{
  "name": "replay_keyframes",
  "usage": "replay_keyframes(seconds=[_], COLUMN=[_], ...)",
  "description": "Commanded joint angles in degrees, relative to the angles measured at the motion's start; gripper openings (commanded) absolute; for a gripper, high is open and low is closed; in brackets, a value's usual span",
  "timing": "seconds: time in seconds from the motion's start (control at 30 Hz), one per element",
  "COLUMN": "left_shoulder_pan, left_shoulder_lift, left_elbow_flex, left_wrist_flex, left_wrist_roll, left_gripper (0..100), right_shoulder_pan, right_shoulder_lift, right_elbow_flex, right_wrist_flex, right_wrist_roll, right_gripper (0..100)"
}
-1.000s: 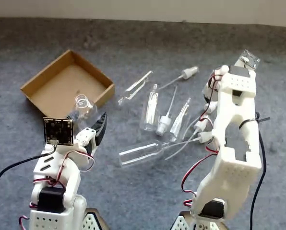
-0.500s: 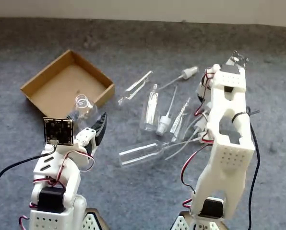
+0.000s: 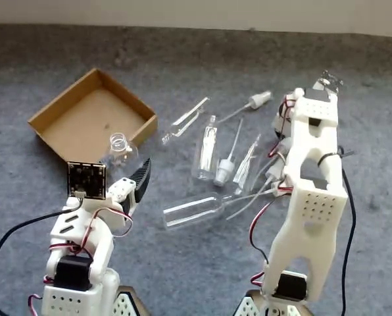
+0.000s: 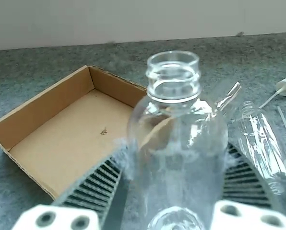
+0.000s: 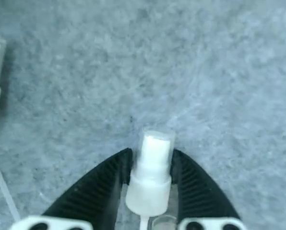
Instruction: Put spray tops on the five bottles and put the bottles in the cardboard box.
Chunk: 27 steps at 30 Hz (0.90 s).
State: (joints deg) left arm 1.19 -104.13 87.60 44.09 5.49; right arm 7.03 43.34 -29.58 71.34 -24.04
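Note:
My left gripper (image 4: pixel 174 163) is shut on a clear glass bottle (image 4: pixel 174 129) with an open neck and no top. In the high view this bottle (image 3: pixel 119 147) is held tilted by the left gripper (image 3: pixel 129 176) just off the near corner of the open cardboard box (image 3: pixel 84 125). The box (image 4: pixel 61 139) holds nothing. My right gripper (image 5: pixel 151 160) is closing on a white spray top (image 5: pixel 150 177), nozzle end outward, above bare carpet. The right arm (image 3: pixel 311 171) stands right of the loose pile.
Loose clear bottles (image 3: pixel 206 148) (image 3: pixel 193 210) (image 3: pixel 247 163) and spray tops with dip tubes (image 3: pixel 255 100) (image 3: pixel 223 172) lie on the grey carpet between the arms. Another bottle (image 4: pixel 260 143) lies beside the left gripper. A pale wall runs along the far edge.
The right arm swung left and lowered. The left arm shifted slightly right with the bottle in its gripper.

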Motion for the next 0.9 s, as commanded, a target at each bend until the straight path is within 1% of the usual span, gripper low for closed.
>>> replay_keyframes(seconds=[0.0, 0.07, 0.17, 0.5, 0.57, 0.73, 0.87], left_shoulder_pan=[2.59, 5.76, 10.51, 14.90, 17.10, 20.79, 21.76], left_shoulder_lift=[-0.75, -0.75, -0.75, -0.75, -0.75, -0.75, -0.75], left_elbow_flex=[-0.31, -0.22, 0.31, 2.24, 2.51, 2.59, 2.59], left_wrist_flex=[-3.25, -4.13, -4.13, -4.40, -4.40, -4.13, -4.13], left_wrist_roll=[0.53, 0.35, 0.26, 0.18, 0.18, 0.18, 0.18], left_gripper=[19, 19, 19, 19, 19, 19, 19], right_shoulder_pan=[0.48, 1.19, 1.19, 0.75, 0.22, -2.33, -4.00], right_shoulder_lift=[-0.31, -0.31, -0.48, -0.66, -0.66, -0.84, -0.92], right_elbow_flex=[-4.53, -6.20, -13.14, -44.88, -50.86, -61.41, -66.42], right_wrist_flex=[0.40, 1.80, 7.34, 26.15, 28.97, 29.93, 30.02], right_wrist_roll=[-0.26, -0.18, -0.18, -0.18, 0.44, 9.76, 10.55], right_gripper=[0.7, 0.6, 0.6, 0.6, 0.6, 0.6, 0.6])
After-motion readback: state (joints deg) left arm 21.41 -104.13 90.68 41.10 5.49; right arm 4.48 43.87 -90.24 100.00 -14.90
